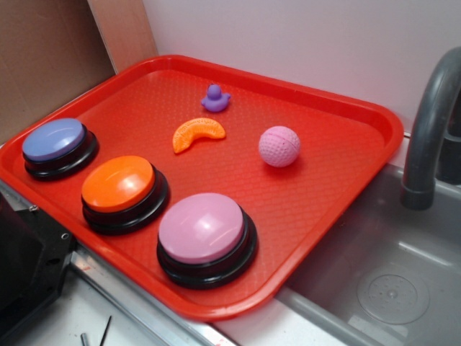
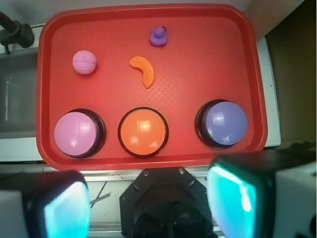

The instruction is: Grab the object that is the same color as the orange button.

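The object (image 1: 198,134) is a small orange crescent toy lying flat on the red tray (image 1: 338,202), also seen from above as the object (image 2: 143,71). The orange button (image 1: 119,185) stands on a black base in the tray's front row, and shows in the wrist view as the orange button (image 2: 143,131) between two other buttons. My gripper (image 2: 151,206) is open, high above and on the near side of the tray, with nothing between its fingers. Its teal pads (image 2: 67,210) frame the robot's black base. The gripper does not show in the exterior view.
A pink-domed button (image 1: 205,234) and a blue-purple button (image 1: 56,144) flank the orange one. A purple duck (image 1: 215,99) and a pink dimpled ball (image 1: 279,146) lie near the crescent. A grey sink (image 1: 389,288) with a faucet (image 1: 428,130) adjoins the tray.
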`<move>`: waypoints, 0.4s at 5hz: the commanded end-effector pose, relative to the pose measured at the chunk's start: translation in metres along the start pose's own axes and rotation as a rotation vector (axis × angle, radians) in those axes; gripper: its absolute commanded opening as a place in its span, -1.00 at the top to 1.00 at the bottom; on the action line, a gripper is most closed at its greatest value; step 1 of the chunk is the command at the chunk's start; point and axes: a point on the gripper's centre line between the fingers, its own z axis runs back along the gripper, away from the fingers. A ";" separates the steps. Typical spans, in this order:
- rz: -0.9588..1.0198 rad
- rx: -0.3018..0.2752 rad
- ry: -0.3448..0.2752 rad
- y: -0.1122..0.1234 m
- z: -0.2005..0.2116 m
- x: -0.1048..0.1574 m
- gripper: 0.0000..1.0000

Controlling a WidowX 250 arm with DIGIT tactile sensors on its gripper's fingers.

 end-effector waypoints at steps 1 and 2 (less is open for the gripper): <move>0.000 0.000 0.000 0.000 0.000 0.000 -1.00; -0.042 -0.013 -0.044 0.004 -0.011 0.011 -1.00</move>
